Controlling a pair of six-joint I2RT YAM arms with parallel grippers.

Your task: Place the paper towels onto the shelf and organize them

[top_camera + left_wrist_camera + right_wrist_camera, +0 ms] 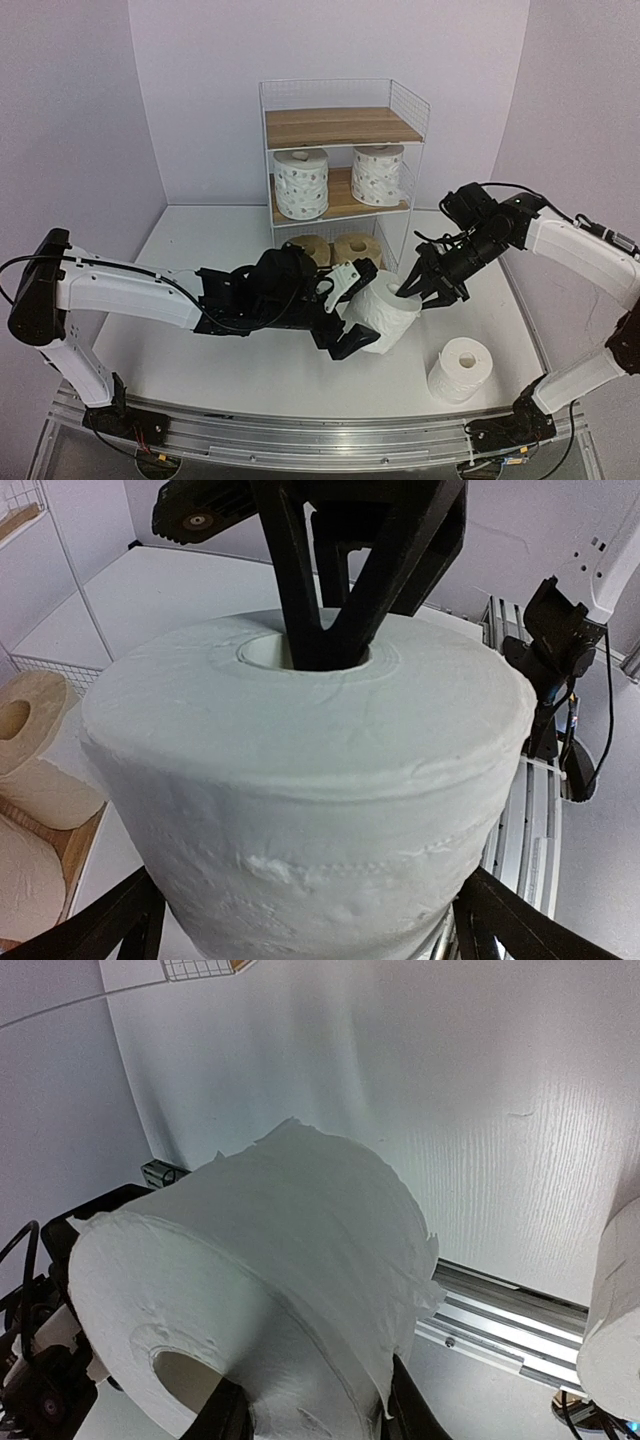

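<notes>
We are in the middle of passing a plain white roll (385, 312) between arms, just in front of the shelf (340, 127) and a little to its right. The roll seems to be hanging clear of the surface (220, 260). The left end effector (360, 308) is open around it, one finger on each flank of the roll. The right end effector (425, 290) is coming in from the side away from the shelf's left, reaching into the hollow core. It is pinching the roll's wall, not merely sitting in the hole.

The roll's long axis, the line through its core, is tilting. The open end is pointing up and away from the shelf's front, toward the right end effector.

On the shelf, two dotted rolls (301, 183) are filling the middle tier and two beige rolls (310, 248) the bottom tier, while the top board is bare. A second plain roll (460, 370) is standing upright, well in front of the shelf and to its right.

We are judging that the top board is the goal. One end effector must have a firm hold before the other lets go. The roll must then rise above the shelf's top rail and come upright, leaving room beside it for its partner.
</notes>
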